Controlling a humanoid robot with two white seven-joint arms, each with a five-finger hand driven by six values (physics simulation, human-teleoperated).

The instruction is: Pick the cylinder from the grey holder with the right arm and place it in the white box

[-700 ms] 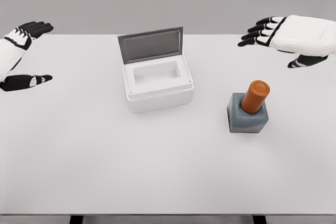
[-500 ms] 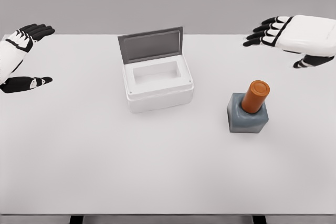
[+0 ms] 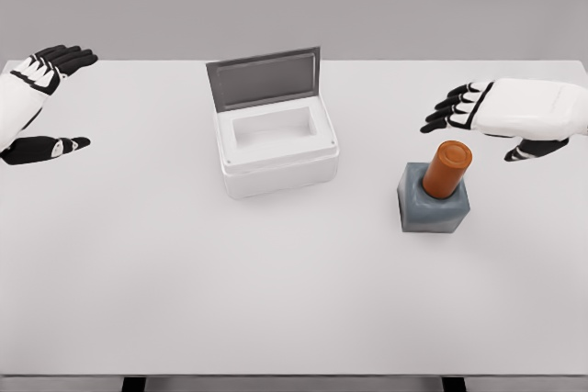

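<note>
White table [image 3: 276, 300] fills your view under a plain grey backdrop. Your white box [image 3: 276, 149] sits near the middle with its grey lid [image 3: 265, 79] raised at the back and nothing inside. To its right the grey holder [image 3: 433, 206] grips the orange cylinder [image 3: 446, 170], which stands upright. No writing shows anywhere. Your right hand [image 3: 501, 115] hovers just above and right of the cylinder, fingers spread, holding nothing. Your left hand [image 3: 32, 98] rests open at the left edge.
</note>
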